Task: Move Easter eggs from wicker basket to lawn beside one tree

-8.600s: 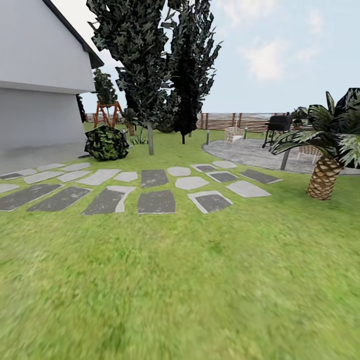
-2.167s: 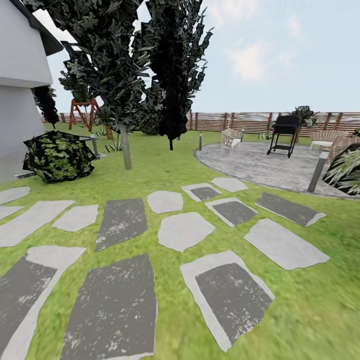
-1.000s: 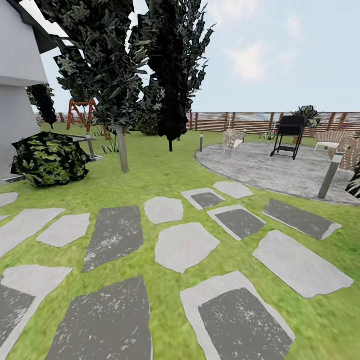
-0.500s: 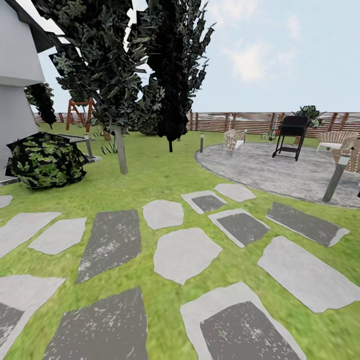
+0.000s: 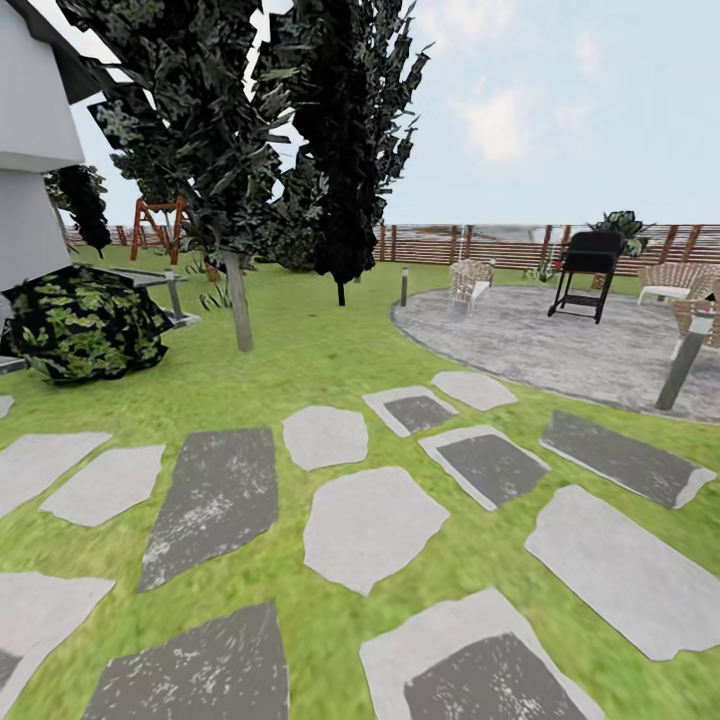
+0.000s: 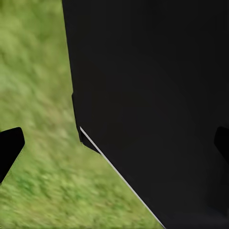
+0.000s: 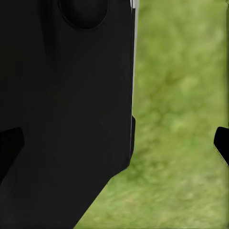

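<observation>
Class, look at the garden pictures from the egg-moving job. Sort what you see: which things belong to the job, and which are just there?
Belongs to the job:
- lawn
- tree, pale thin trunk, a possible spot for the eggs

Just there:
- stepping stones
- dark cypress
- black grill
- wicker chair
- paved circle
- fence
- leafy bush
- house wall
</observation>
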